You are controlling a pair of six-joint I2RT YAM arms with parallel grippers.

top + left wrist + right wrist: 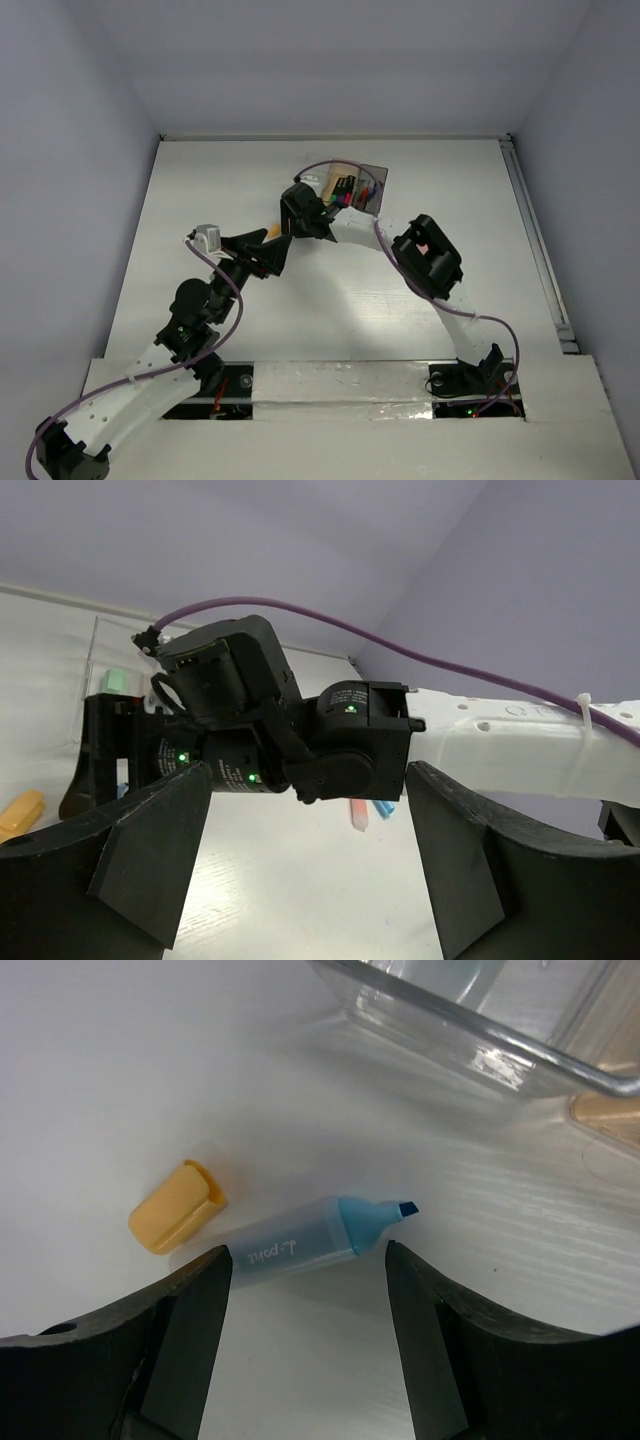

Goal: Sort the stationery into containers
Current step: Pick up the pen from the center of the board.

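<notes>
Stationery closest to us is a short light-blue plastic highlighter point(285, 1250), uncapped, lying flat on the white table point(100, 1060) right between the two dark fingers of the right gripper point(305, 1258). Those fingers stand spread wide, one toward each end of the barrel and gripping nothing. We judge they straddle it lengthwise so that closing would pinch the barrel along its length. We cannot tell whether their tips touch the table.

Just beside the highlighter's blunt end lies a stubby orange cap point(177, 1207), apart from both fingers. Beyond the chisel tip we see the rim of a clear rectangular plastic box point(480, 1025), and next to it the corner of a translucent tan-orange box point(612, 1110). Both sit near, so the carry looks short.

The left gripper point(308, 780) hangs with its fingers parted and empty, aimed at the right arm's wrist point(250, 720), probably to leave room. From above, a dark smoky grey box point(380, 178) holding several markers stands farthest, behind both arms.
</notes>
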